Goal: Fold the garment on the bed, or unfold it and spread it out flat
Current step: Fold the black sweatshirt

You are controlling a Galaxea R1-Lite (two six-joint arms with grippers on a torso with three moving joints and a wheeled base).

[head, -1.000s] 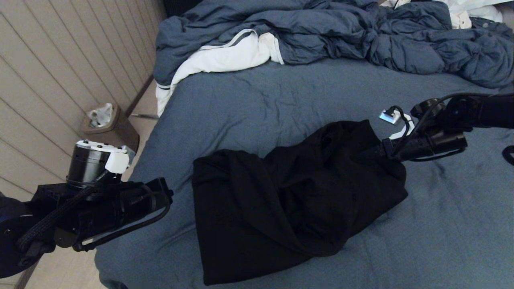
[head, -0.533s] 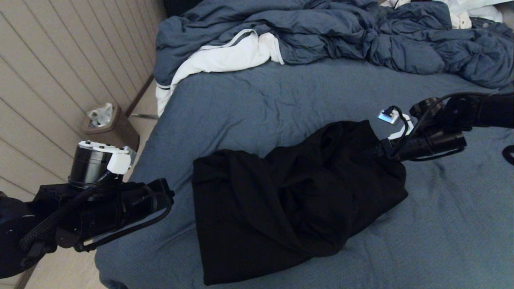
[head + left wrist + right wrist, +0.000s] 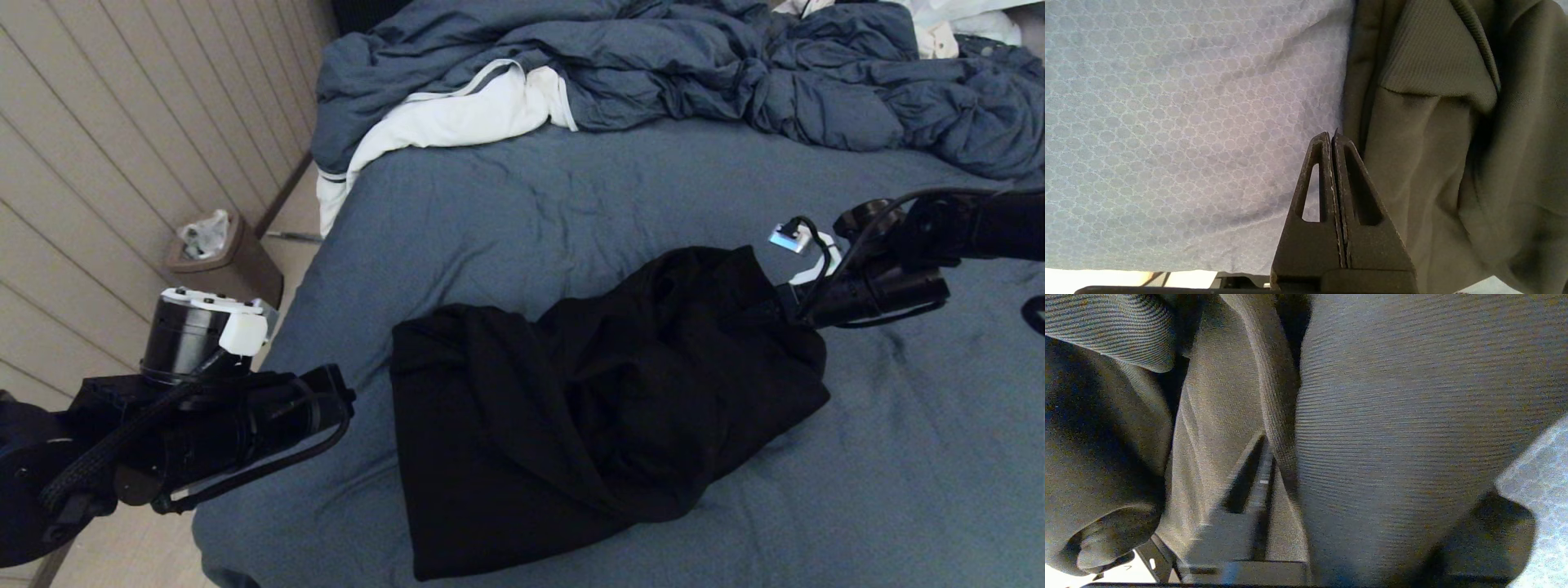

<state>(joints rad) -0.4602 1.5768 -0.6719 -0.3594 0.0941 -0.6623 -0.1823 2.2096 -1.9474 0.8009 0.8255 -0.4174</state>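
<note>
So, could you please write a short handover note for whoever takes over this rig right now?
Right gripper: shut on the garment, pinching ribbed fabric at its right-hand end.
Left gripper: shut and empty, beside the garment's left edge, over the sheet.
The garment lies bunched and creased in a diagonal heap on the bed; duvet and white cloth sit rumpled at the far end.
Done: one end gripped.
Left: neither folded nor spread flat; the left gripper probably needs to grasp the near end.
</note>
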